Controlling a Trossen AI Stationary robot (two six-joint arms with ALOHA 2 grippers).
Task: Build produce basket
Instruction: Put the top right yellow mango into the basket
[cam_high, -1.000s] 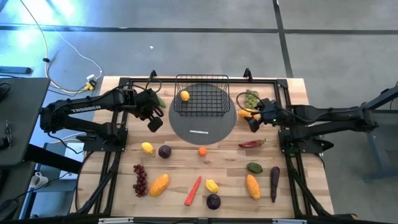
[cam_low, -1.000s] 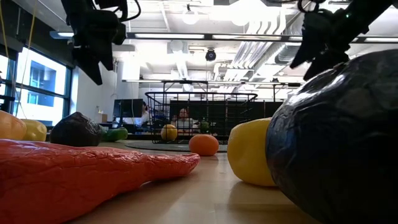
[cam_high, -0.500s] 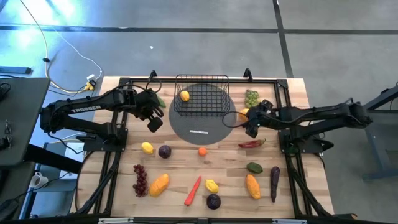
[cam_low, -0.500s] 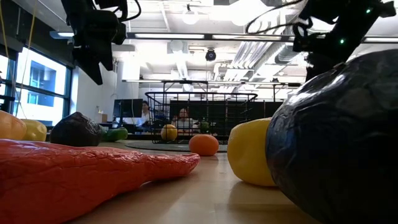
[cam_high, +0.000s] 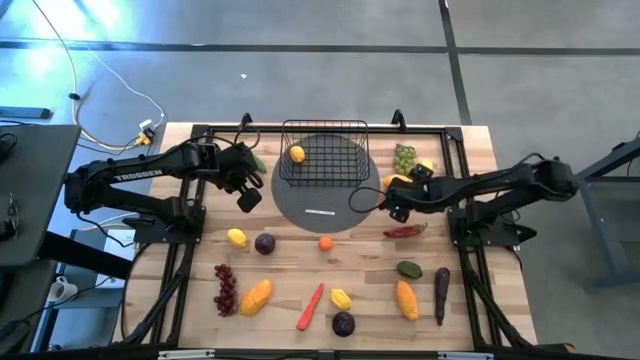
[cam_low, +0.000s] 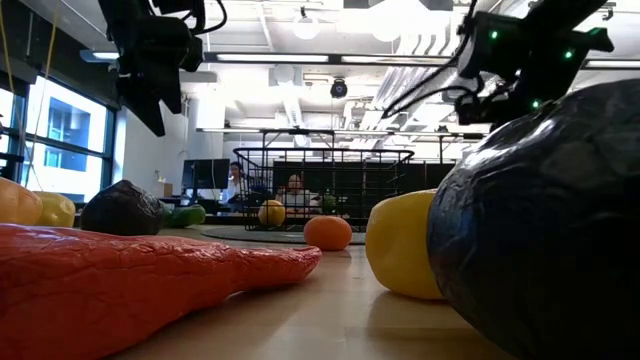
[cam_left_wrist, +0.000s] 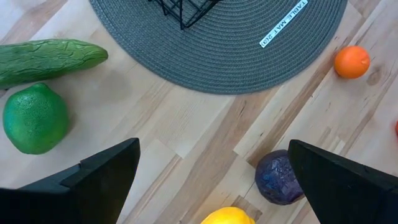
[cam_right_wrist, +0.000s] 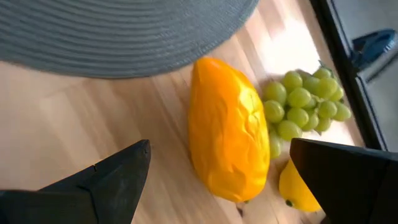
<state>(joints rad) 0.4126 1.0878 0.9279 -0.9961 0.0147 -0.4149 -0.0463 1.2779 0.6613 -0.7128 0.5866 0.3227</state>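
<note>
Right gripper (cam_high: 396, 208) over the wooden table (cam_high: 300, 275), fingers spread wide, nothing between them. Just ahead of its fingertips: an orange mango-shaped toy fruit (cam_right_wrist: 227, 145) lying on the wood, touching a bunch of green toy grapes (cam_right_wrist: 303, 106) on its far side and a small yellow toy lemon (cam_right_wrist: 300, 186) at its end. Beside the gripper toward table centre: the round grey woven mat (cam_high: 325, 195), with the small black wire-mesh basket (cam_high: 323, 150) standing on its far part, one yellow lemon (cam_high: 296, 154) inside. On the gripper's near side, close by: a red toy chili (cam_high: 404, 231).

Left gripper (cam_high: 248, 190) raised above the mat's left edge, fingers likewise wide apart and empty. Below and ahead of it: a dark purple toy plum (cam_left_wrist: 279, 178), a yellow lemon (cam_left_wrist: 228, 216), a small orange toy fruit (cam_left_wrist: 352, 62); to its other side, a green toy cucumber (cam_left_wrist: 50, 59) and a green lime (cam_left_wrist: 34, 118), near each other.

Remaining produce scattered along the table's front edge, well apart from both grippers.
</note>
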